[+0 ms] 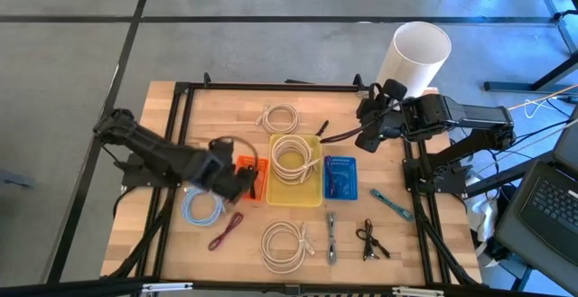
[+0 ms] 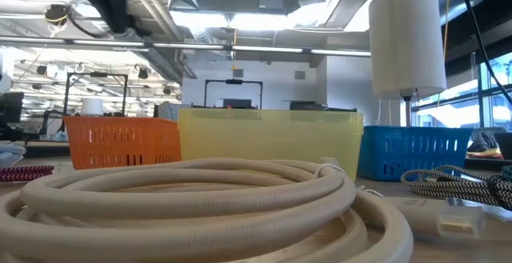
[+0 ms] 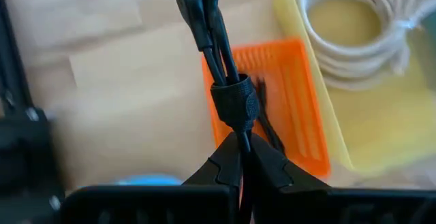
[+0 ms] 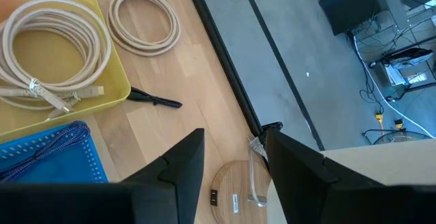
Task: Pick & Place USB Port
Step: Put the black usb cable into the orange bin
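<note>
Over the orange bin (image 3: 272, 101) at frame centre, the left gripper (image 3: 242, 159) pinched a light, floppy black cable (image 3: 211, 26) just below its strap, while the right gripper (image 4: 231, 159) waited agape at upper right.

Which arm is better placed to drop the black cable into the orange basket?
Left. Its tool is shut on the black cable over the orange basket; the right tool waits open near the table's far right edge.

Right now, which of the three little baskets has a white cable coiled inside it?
The yellow basket, the middle one, holds a white coil. The orange basket sits beside it toward the left arm, the blue basket opposite.
</note>
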Controlling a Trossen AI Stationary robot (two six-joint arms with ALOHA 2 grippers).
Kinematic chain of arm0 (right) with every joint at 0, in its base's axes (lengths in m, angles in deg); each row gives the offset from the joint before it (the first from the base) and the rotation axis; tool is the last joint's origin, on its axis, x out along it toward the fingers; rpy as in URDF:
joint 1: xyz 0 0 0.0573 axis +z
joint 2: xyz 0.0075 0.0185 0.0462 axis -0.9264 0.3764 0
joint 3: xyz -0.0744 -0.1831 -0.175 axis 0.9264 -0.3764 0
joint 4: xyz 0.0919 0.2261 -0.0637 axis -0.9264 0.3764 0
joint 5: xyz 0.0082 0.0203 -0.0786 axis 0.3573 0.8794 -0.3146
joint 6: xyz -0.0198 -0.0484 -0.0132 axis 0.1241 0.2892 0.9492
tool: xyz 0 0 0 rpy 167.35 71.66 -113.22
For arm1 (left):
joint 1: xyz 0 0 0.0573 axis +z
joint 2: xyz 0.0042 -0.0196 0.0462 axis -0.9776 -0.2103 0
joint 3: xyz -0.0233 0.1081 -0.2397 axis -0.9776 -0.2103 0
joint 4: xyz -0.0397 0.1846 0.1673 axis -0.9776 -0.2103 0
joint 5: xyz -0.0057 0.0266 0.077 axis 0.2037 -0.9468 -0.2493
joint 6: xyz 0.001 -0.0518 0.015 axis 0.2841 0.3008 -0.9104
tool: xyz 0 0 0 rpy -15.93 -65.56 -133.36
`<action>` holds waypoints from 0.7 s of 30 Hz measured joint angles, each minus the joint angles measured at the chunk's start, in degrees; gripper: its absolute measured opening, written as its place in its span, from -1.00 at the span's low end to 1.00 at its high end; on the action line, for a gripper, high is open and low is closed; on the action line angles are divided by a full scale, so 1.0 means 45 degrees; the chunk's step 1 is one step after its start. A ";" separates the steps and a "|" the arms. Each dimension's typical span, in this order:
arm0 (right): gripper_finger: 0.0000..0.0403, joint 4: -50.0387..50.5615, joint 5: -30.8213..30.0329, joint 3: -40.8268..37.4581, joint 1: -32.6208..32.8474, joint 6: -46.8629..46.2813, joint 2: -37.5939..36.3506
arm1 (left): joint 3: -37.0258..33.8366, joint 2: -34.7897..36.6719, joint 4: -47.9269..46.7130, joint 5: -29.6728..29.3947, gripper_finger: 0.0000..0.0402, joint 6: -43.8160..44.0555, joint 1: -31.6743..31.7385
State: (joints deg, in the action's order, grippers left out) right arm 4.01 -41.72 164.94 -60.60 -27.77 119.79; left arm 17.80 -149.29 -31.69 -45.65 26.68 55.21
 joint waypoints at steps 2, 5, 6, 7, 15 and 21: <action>-0.20 0.0000 0.0001 0.0000 0.0000 -0.0028 0.0000 | 0.0000 0.0000 0.0026 -0.0010 -0.98 -0.0719 0.0726; -0.20 0.0000 0.0001 0.0000 0.0000 -0.0033 0.0000 | -0.0040 0.0000 0.0819 -0.0030 -0.98 -0.1670 0.1710; -0.20 0.0000 0.0001 0.0000 0.0000 -0.0033 0.0000 | -0.0104 0.0000 0.1296 -0.0047 -0.98 -0.2065 0.1994; -0.20 0.0000 0.0001 0.0000 0.0000 -0.0033 0.0000 | -0.0176 -0.0002 0.1715 -0.0016 -0.98 -0.2421 0.2261; -0.20 0.0213 -0.0001 0.0000 0.0000 -0.0072 0.0000 | -0.1549 -0.0155 0.4071 0.1544 -0.98 -0.3290 0.3248; -0.20 0.0262 -0.0008 0.0000 0.0000 -0.0063 0.0004 | -0.2775 -0.0165 0.6136 0.2325 -0.98 -0.2960 0.3186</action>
State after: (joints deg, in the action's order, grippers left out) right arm 5.19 -41.76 164.94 -60.60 -28.06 119.81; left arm 5.31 -150.03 -4.08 -35.19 13.36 69.54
